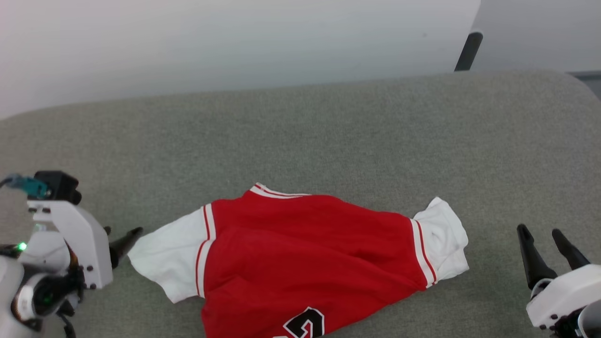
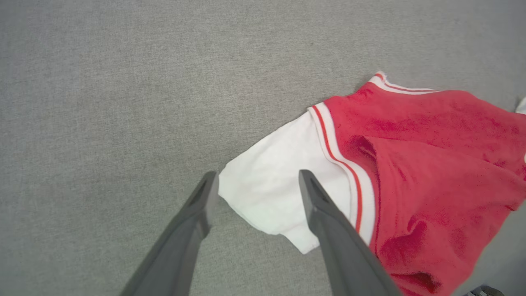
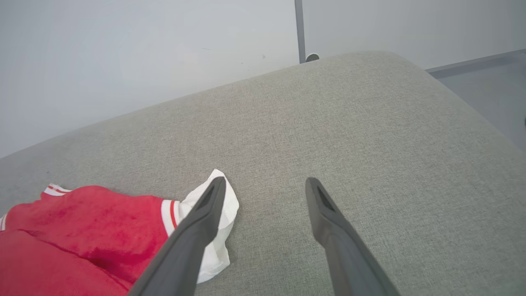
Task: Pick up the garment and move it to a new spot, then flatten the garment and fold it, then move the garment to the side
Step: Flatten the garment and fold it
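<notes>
Grey cushion [image 1: 328, 131] under red shirt [image 1: 305, 249], partial black lettering [image 1: 305, 324] unreadable; left gripper [image 2: 257, 181] and right gripper [image 1: 539, 232] agape, empty.

Holds the left gripper [image 2: 257, 176] low at the left edge of the head view, pointed inward toward the middle, with its two dark fingers [image 2: 181, 242] spread wide apart. Carries the white left wrist housing [image 1: 77, 239] behind it, topped by a black camera block [image 1: 56, 184], with a small green light [image 1: 21, 246] glowing near the joint. Sets the right gripper [image 1: 540, 231] at the lower right, pointing up and slightly left, likewise parted to full width. Shows the white right wrist housing [image 1: 563, 291] beneath, cut by the frame's edge. Places the two arms well apart, one on each side.
</notes>
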Motion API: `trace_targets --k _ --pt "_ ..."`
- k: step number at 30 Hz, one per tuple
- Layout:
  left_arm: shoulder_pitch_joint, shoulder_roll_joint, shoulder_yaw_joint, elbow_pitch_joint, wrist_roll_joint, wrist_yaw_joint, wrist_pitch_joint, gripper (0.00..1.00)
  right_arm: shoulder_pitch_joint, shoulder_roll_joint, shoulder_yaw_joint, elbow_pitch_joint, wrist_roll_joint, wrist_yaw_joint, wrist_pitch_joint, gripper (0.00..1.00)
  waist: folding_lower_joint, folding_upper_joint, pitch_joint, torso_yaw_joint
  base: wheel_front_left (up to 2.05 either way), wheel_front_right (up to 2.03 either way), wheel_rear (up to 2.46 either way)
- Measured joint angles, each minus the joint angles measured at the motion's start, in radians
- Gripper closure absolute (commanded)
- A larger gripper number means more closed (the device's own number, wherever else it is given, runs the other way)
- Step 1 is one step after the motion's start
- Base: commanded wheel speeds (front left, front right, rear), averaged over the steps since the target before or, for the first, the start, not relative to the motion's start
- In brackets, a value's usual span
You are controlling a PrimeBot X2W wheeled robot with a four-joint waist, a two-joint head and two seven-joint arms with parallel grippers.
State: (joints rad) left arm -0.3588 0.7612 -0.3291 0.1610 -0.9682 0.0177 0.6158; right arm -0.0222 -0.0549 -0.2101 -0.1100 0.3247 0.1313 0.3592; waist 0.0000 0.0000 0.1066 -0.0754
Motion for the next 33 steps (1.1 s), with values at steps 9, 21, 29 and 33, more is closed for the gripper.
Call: trace_targets --k 9,21,29,33 --pt "-0.128 0.007 -0.081 0.150 0.040 -0.014 0.137 0.00 -0.037 -0.004 0.007 -0.004 0.013 0.000 -0.003 0.00 0.0000 0.0000 0.063 -0.011 0.00 0.00 0.00" --pt "-0.203 -0.032 -0.130 0.316 0.055 -0.049 0.185 0.00 -0.051 -0.013 0.001 -0.011 0.024 0.000 -0.007 0.00 0.0001 0.0000 0.117 -0.023 0.00 0.00 0.00" --pt "-0.244 -0.074 -0.132 0.389 0.033 -0.058 0.194 0.00 -0.067 -0.014 -0.006 -0.017 0.026 0.000 -0.006 0.00 0.0000 0.0000 0.131 -0.013 0.00 0.00 0.00" --pt "-0.259 -0.101 -0.131 0.413 0.017 -0.059 0.203 1.00 -0.071 -0.016 -0.008 -0.020 0.029 0.000 0.003 0.00 0.0001 0.0000 0.132 -0.005 0.00 0.00 0.00"
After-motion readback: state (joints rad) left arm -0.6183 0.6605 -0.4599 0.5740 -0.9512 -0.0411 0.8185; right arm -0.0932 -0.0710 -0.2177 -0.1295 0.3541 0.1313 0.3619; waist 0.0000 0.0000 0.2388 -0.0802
